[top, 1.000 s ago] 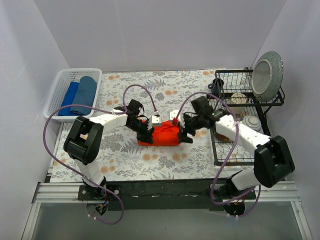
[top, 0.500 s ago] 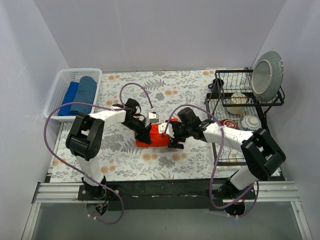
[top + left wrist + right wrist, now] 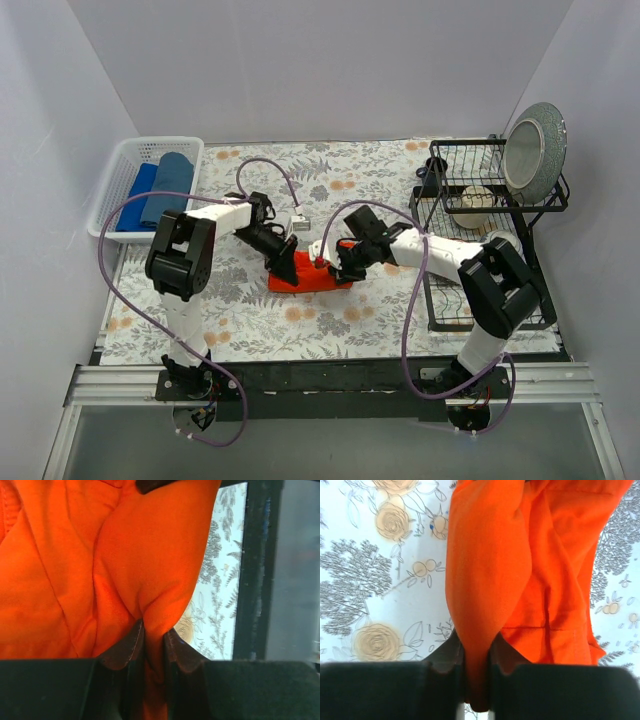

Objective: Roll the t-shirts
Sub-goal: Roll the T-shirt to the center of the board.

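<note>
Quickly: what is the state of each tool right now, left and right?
The left tool is closed, pinching a fold of the orange shirt.
The right tool is closed, pinching a fold of the same shirt.

Overhead I get bright, even light from above; the arms cast only faint, soft shadows on the tabletop. In the 2 wrist views the orange t-shirt glows heavily saturated yet sharp, while the black fingers at the bottom edge sit dark and blurred.
</note>
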Available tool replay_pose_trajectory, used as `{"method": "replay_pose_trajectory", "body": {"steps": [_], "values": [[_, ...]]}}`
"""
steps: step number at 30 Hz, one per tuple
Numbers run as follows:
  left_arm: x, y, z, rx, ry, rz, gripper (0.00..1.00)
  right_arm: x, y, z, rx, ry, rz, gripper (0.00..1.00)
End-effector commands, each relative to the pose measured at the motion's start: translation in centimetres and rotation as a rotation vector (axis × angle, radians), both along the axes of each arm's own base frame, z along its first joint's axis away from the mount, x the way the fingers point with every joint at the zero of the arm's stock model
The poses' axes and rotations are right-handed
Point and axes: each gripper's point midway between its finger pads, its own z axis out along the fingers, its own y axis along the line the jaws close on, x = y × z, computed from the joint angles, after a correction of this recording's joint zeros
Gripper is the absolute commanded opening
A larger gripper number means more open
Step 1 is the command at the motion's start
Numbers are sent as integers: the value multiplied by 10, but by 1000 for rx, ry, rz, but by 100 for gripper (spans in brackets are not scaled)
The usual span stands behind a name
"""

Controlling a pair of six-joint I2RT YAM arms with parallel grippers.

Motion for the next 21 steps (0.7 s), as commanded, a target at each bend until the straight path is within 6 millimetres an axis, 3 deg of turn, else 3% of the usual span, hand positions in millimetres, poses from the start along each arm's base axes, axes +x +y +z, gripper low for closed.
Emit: {"method": "replay_pose_trajectory", "body": {"steps": [1, 4, 5, 6, 10, 11, 12, 13, 14, 15, 16, 18, 19, 20, 21], "values": [[-13, 3, 29, -41, 203, 19, 8, -17, -6, 17, -2, 236, 8, 4], [-4, 3, 50, -94, 302, 128, 16, -27, -21, 19, -24, 390, -15, 1], [8, 1, 58, -104, 294, 186, 18, -35, -29, 13, -57, 480, -31, 1], [18, 5, 60, -103, 280, 232, 20, -28, -27, 21, -26, 517, -45, 1], [71, 13, 71, -92, 23, 342, 29, -14, -24, 23, -8, 614, -70, 1], [78, 14, 80, -91, -44, 348, 30, -14, -25, 11, -29, 649, -48, 1], [85, 17, 81, -74, -108, 350, 34, -9, -21, 22, -30, 682, -39, 1], [94, 16, 87, -86, -182, 346, 35, -9, -21, 22, -43, 725, -31, 1], [97, 16, 90, -87, -226, 337, 36, -9, -21, 6, -66, 779, -17, 1], [99, 14, 93, -70, -311, 303, 38, -9, -22, 8, -81, 828, -20, 1], [102, 11, 96, -64, -364, 286, 38, 3, -15, 11, -67, 802, -6, 1], [90, -2, 100, -59, -463, 202, 38, 11, -12, -3, -81, 812, 2, 1], [94, -4, 99, -38, -560, 166, 39, 20, -7, -1, -70, 789, 3, 1], [77, -15, 90, -32, -580, 112, 40, 22, -5, -11, -83, 813, -8, 1], [71, -19, 99, -41, -646, 88, 41, 25, -6, -16, -103, 831, -34, 1]]}}
